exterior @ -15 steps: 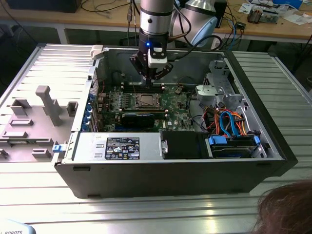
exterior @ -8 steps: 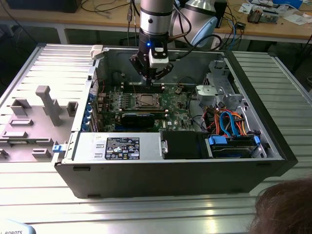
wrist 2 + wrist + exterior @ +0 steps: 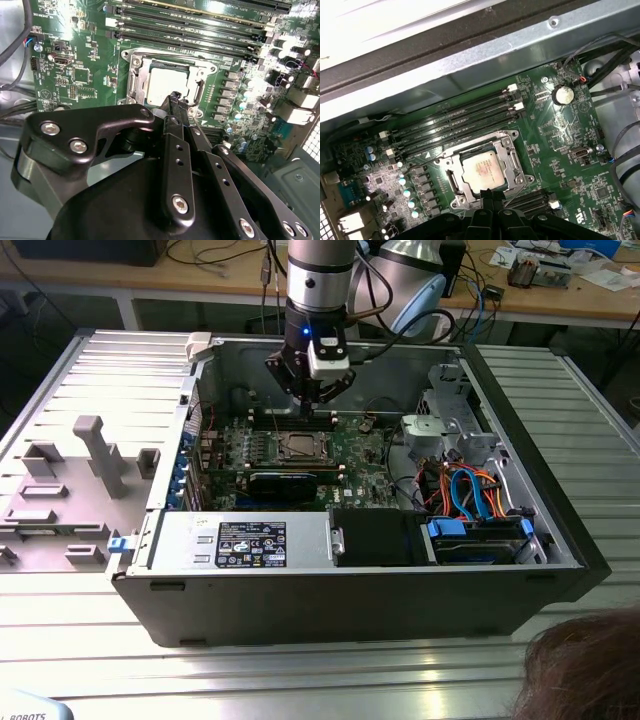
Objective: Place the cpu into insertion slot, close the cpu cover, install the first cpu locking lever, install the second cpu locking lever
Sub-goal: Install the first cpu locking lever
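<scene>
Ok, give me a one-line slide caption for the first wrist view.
Tool poised at the edge of the motherboard's socket, cpu seated under the closed cpu cover.

The exterior view looks down from afar into the open computer case (image 3: pixel 560 540); both wrist views look closely past the pincer (image 3: pixel 176 96) at the cpu (image 3: pixel 481 170) below it.

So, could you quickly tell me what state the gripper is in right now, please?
Gripper: shut, holding nothing, tips just above the silvery metal cpu cover over the dull silver-grey square cpu.
</scene>
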{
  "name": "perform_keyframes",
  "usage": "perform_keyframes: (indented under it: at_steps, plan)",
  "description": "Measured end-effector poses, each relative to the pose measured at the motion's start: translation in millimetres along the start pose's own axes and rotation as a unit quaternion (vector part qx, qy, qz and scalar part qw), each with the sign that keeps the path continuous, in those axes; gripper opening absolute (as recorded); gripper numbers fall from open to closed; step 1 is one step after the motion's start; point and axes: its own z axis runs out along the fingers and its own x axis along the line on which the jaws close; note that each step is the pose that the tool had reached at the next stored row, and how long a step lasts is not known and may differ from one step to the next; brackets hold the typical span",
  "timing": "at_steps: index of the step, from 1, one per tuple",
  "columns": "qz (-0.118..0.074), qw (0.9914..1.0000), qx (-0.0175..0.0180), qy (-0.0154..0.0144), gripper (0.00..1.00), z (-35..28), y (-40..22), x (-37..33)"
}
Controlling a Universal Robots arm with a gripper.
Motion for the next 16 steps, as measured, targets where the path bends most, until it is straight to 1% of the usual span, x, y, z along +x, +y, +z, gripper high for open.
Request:
perform_keyframes:
  at_steps: [8, 14, 16]
  plan:
    - [-0.019, 0.99981, 0.0002, -0.0011, 0.11, 0.0, 0.0, 0.0]
    - [-0.034, 0.99944, 0.0003, -0.0018, 0.11, 0.0, 0.0, 0.0]
    - [-0.041, 0.99916, 0.0004, -0.0022, 0.11, 0.0, 0.0, 0.0]
